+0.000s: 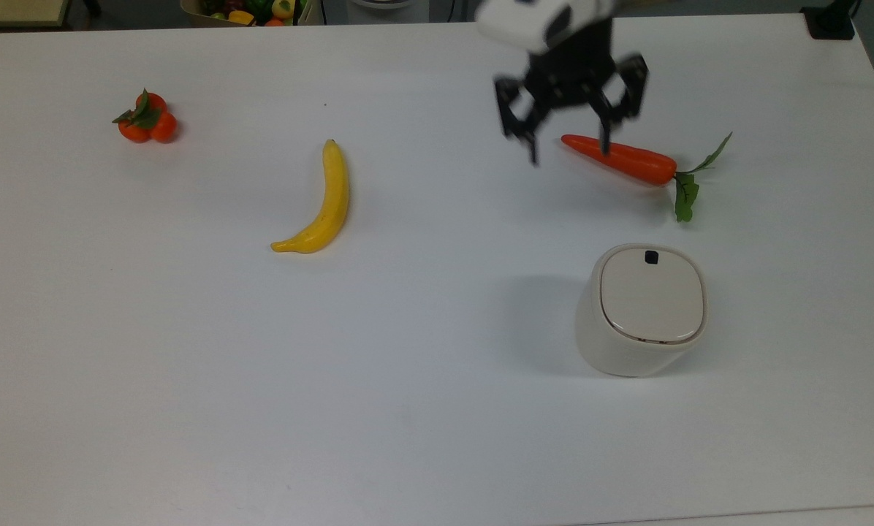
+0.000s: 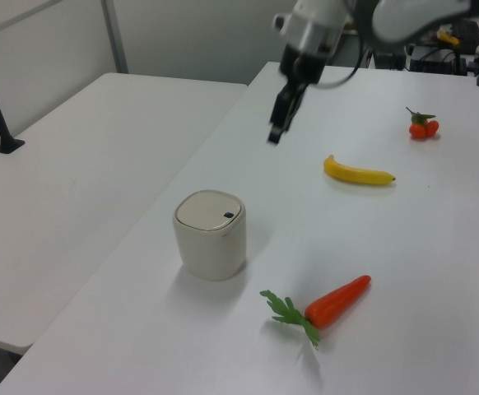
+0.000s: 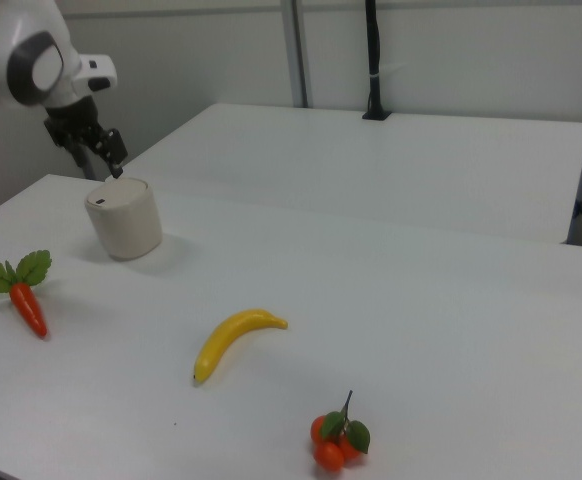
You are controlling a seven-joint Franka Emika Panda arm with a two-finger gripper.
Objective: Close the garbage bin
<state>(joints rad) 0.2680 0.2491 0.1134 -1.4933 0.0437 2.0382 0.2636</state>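
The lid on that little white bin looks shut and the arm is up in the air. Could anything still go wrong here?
Little, probably. The garbage bin has its lid lying flat, and the pincer hangs open above the table, apart from it. Two things to watch: in the top view the pincer appears over the tip of the carrot, so a low sweep might knock it. And the bin looks light, so a return pass might tip it.
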